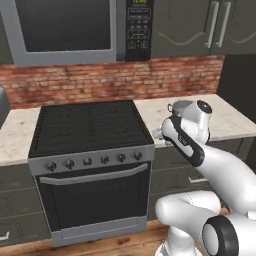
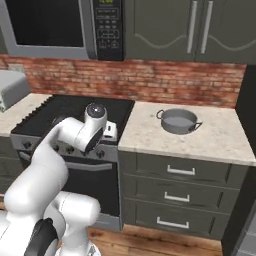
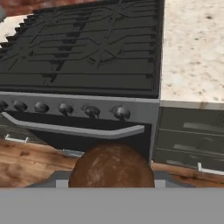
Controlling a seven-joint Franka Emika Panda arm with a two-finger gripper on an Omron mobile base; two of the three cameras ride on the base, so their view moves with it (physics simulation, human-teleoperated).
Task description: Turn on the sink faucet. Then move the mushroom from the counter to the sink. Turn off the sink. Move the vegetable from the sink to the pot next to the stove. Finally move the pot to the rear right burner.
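Observation:
A round brown mushroom (image 3: 111,168) sits right at the bottom of the hand view, and my gripper (image 2: 110,132) is shut on it; the fingertips are hidden behind it. The hand hovers in front of the stove's (image 1: 90,125) front right corner, above the knobs (image 3: 92,110). The grey pot (image 2: 177,121) stands upright on the counter (image 2: 210,137) right of the stove; in the left base view the pot (image 1: 180,106) is partly hidden behind my arm. The rear right burner (image 1: 117,111) is bare. The sink and faucet are out of view.
A microwave (image 1: 65,30) hangs over the stove and dark cabinets (image 2: 190,30) over the counter. Drawers (image 2: 177,172) sit below the counter. A grey appliance (image 2: 10,87) stands on the counter left of the stove. A brick wall (image 1: 115,77) closes the back.

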